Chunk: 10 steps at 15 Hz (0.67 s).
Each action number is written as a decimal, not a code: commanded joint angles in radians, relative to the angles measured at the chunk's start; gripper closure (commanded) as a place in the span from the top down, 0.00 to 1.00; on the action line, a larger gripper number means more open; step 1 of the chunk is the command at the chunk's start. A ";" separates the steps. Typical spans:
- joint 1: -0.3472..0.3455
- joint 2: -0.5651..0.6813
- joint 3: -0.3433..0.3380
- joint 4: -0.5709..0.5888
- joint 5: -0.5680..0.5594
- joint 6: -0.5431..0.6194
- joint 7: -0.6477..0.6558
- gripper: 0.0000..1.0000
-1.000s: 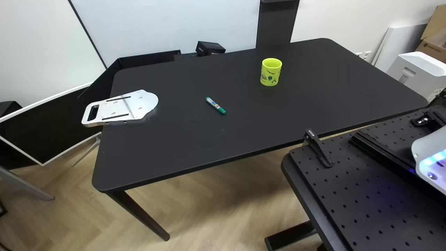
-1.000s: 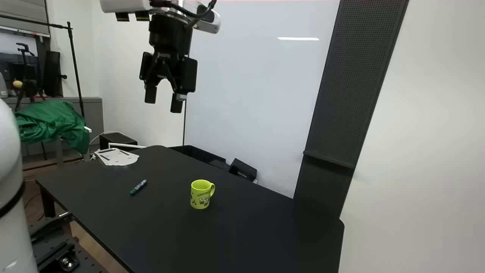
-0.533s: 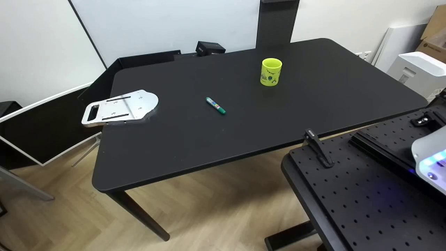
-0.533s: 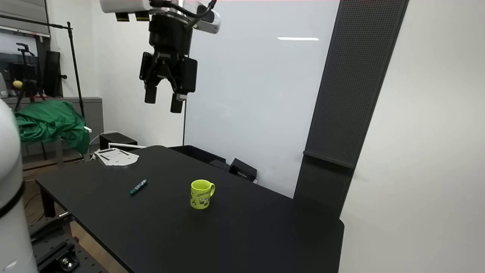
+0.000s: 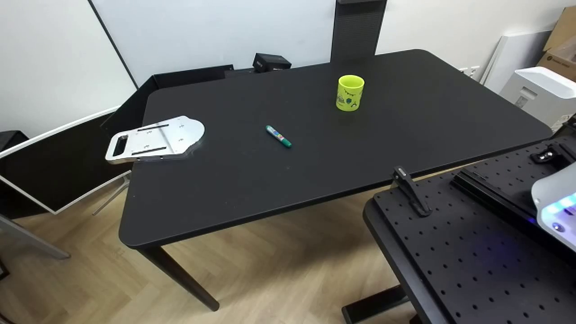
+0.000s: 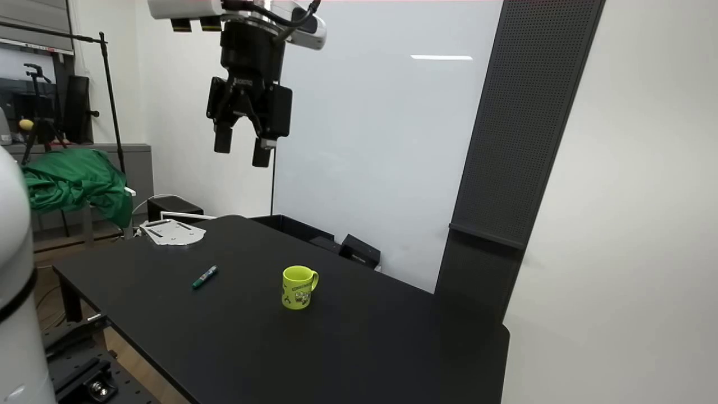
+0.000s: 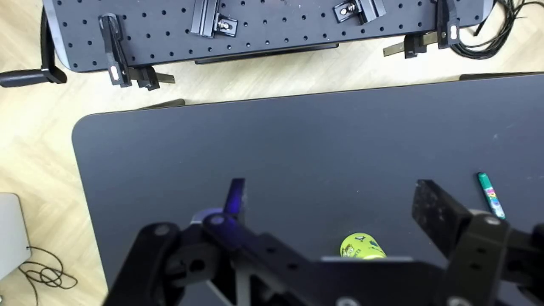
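Wrist view: gripper [image 7: 329,189] jaws spread wide, nothing in the grip. Hangs high over the black table [image 6: 359,348] in an exterior view, touching nothing. Lime mug [image 6: 296,290] stands upright on the table; green marker [image 5: 278,136] lies left of it in both exterior views. Silver plate [image 5: 157,138], farther left, sticks out past the table edge.

Passable over table [image 5: 216,193] between mug [image 5: 350,93] and pen [image 5: 278,136], and from pen to both long edges; blocked by upright mug, by plate [image 5: 157,138] overhanging one short edge.
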 commanded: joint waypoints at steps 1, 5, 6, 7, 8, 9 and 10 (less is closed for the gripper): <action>-0.001 0.001 0.001 0.002 0.001 -0.002 -0.001 1.00; -0.001 0.001 0.001 0.002 0.001 -0.002 -0.001 1.00; 0.002 0.003 -0.002 0.003 0.001 0.004 -0.009 1.00; 0.006 0.015 -0.005 0.009 0.002 0.015 -0.018 1.00; 0.008 0.024 -0.007 0.013 0.005 0.023 -0.025 1.00; 0.007 0.038 -0.004 0.015 0.001 0.046 -0.026 1.00; 0.009 0.052 -0.004 0.018 0.001 0.063 -0.030 1.00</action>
